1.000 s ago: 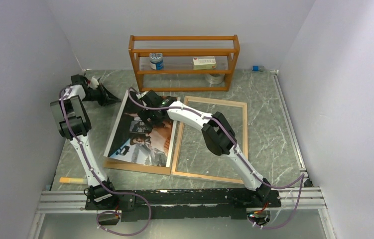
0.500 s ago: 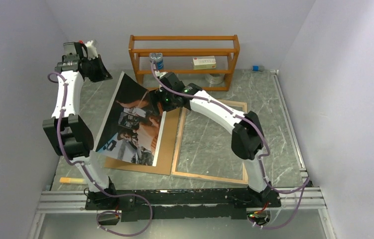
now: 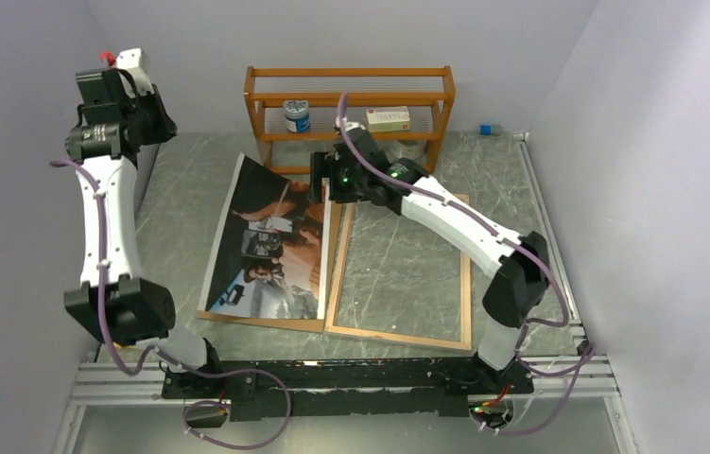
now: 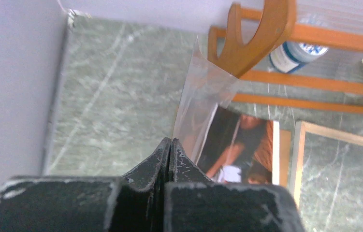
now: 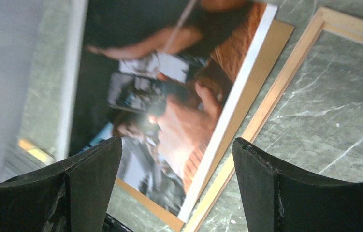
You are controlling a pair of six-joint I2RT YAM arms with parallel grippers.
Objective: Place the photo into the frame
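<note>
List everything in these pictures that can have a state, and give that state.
frame: lying flat on the table, no photo in it.
photo: face up on the backing board, outside the frame.
backing board: flat, under the photo, beside the frame.
clear film: pinched at one edge, held up.
left gripper: shut on the clear film, raised.
right gripper: open, empty, above the photo.

The photo (image 3: 270,241) hides most of the brown backing board (image 3: 266,320).
</note>
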